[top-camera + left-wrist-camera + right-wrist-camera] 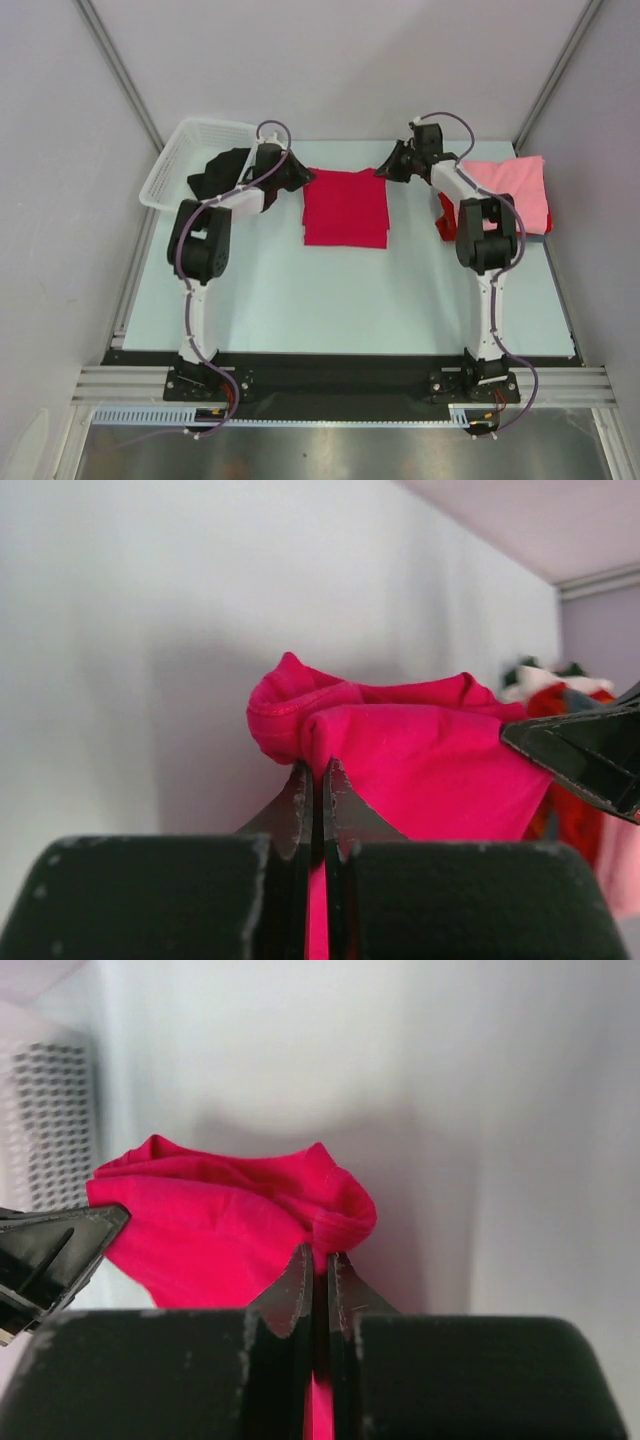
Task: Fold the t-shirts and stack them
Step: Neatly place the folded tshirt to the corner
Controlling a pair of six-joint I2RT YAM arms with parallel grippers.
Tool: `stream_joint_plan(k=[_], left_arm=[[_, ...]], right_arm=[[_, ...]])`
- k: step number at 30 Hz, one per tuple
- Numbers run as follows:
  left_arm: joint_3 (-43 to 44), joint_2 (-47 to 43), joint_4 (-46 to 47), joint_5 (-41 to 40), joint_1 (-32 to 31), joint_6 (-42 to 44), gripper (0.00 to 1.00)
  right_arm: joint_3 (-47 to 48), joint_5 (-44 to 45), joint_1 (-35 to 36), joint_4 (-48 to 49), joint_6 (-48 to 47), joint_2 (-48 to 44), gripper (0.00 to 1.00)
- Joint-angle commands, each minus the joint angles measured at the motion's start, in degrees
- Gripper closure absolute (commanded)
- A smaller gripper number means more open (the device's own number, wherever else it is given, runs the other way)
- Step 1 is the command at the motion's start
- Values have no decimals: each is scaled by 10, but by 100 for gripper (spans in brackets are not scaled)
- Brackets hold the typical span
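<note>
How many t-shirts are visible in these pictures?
4: a crimson shirt mid-table, a pink shirt far right, a red shirt partly under it, a black shirt at the basket. More may be hidden.

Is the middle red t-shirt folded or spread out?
Folded: the red t-shirt is a compact layered rectangle; left gripper and right gripper pinch its far corners.

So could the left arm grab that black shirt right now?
Probably not yet: the left gripper is shut on the red t-shirt, though the black shirt lies close beside it.
</note>
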Motion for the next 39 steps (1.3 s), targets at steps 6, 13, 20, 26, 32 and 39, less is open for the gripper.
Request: stream_joint_plan(k=[6,13,20,26,32,39], left_arm=[[-105,-257,88,-30,-67,43,100],[-96,-339,91,-70,-150,53,100],[55,-243,84,-56,-247,43,100],[180,-125,83,-60,-318,37,100],[314,15,130,-61,-339,-22,100],[512,207,139,-156,-337,-24,100]], right_arm=[[-175,-34,-30,63,-2,-297,100],[-191,-10,-90,-25,-5,-465,100],[-156,41,-222,-142,-5,-563,100],[-164,36,-351,-175,-18,-588,100],[-143,-14,-430,-166,-7,-526,100],[-106,-33,-439,-86,38,-376,100]])
